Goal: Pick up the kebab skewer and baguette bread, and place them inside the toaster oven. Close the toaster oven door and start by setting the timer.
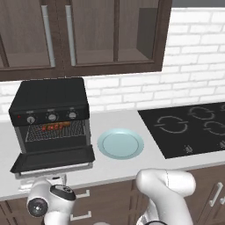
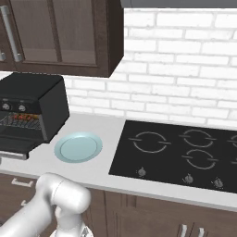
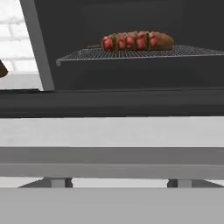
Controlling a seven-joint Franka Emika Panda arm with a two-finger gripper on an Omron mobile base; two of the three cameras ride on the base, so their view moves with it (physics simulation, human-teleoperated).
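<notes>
We read both foods as already loaded. The kebab skewer (image 3: 124, 42) lies on the wire rack (image 3: 131, 53) inside the toaster oven (image 1: 49, 110), red and brown chunks in a row, and the baguette bread (image 3: 162, 40) sits just behind it, touching or nearly so. We can't tell which. The pale blue plate (image 1: 120, 144) on the counter (image 1: 114, 169) beside the oven has nothing on it.

So the thing to handle next is the toaster oven door (image 1: 55, 159) — folded down flat, open, jutting toward the counter edge. In the hand view its front edge (image 3: 112, 164) runs as a grey band right across, close to the camera. We judge it stiff, hinged at the back, fairly light, with smooth glass and metal that could slip under the pads. Best hold is probably the front lip or handle bar, near the middle so it doesn't twist; pushing up from beneath would also work.

The hand is low in front of the door, looking in at the rack. The finger tips are visible, set wide apart, so the jaws stand open, and nothing looks held.

Knobs (image 1: 52, 117) are small and grey — the timer needs a narrow pinch, and fine turning looks fiddly.
</notes>
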